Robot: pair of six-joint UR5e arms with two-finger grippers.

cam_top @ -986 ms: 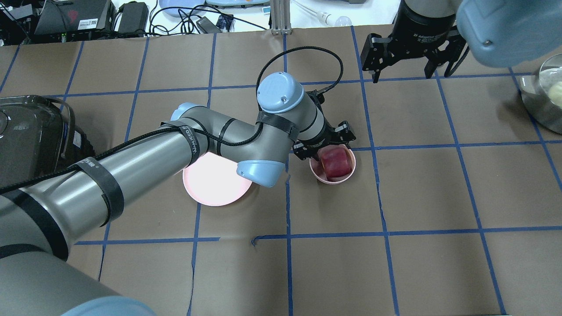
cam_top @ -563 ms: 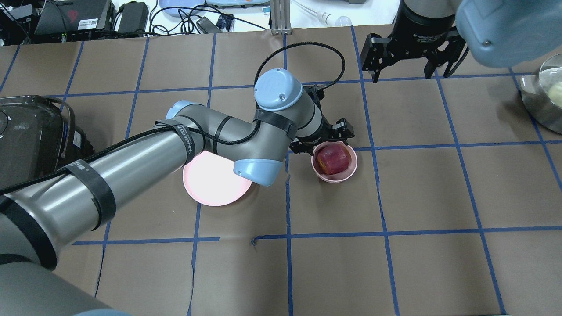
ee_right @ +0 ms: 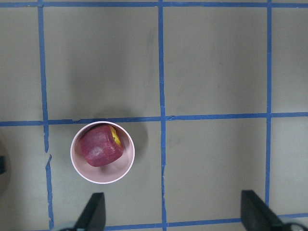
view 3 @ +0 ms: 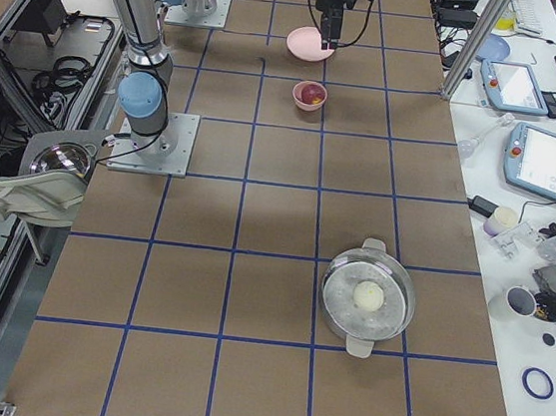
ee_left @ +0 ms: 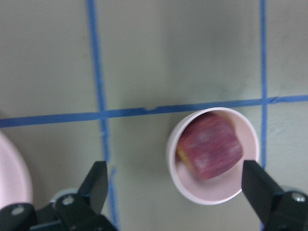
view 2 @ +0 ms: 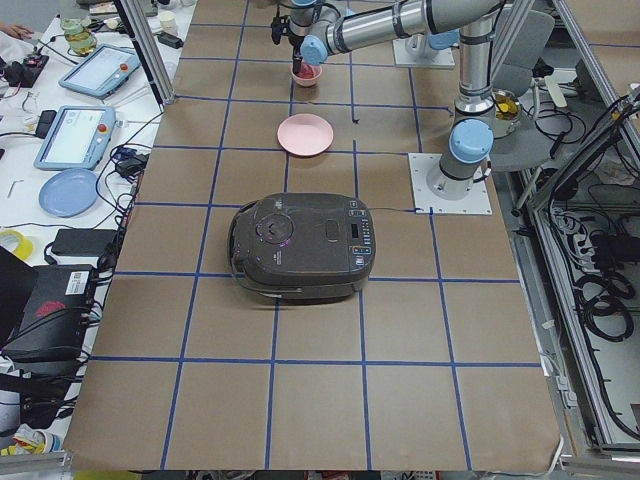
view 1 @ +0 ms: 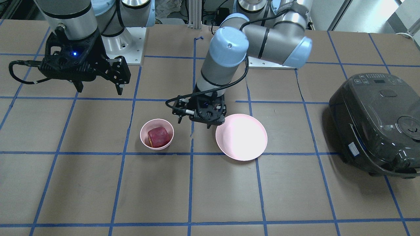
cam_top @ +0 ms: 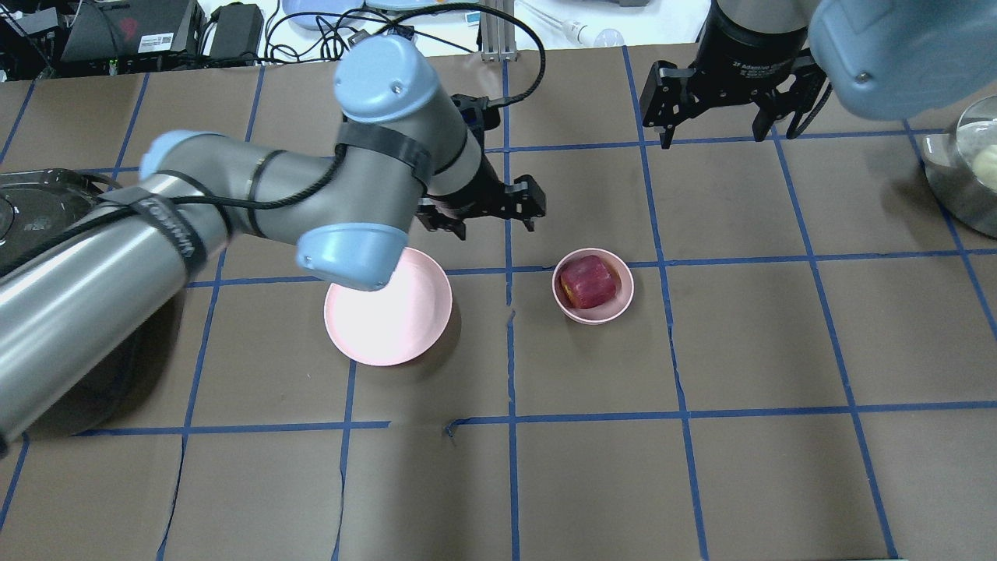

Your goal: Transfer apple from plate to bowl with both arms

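The dark red apple [cam_top: 589, 281] lies in the small pink bowl [cam_top: 620, 304] near the table's middle; both also show in the front view, the apple [view 1: 157, 136] in the bowl [view 1: 144, 139], and in both wrist views [ee_left: 210, 152] [ee_right: 99, 147]. The flat pink plate [cam_top: 405, 327] sits empty to the bowl's left. My left gripper [cam_top: 491, 218] is open and empty, raised beyond the plate and up-left of the bowl. My right gripper [cam_top: 724, 128] is open and empty, high over the far right of the table.
A black rice cooker [view 1: 377, 121] stands at the table's left end. A steel pot [view 3: 368, 299] with a pale round item stands at the far right. Cables and devices lie beyond the far edge [cam_top: 234, 31].
My left gripper has let go of the apple, now lying in the bowl, and has risen and drawn back up-left toward the plate's far side. The right arm has not moved.
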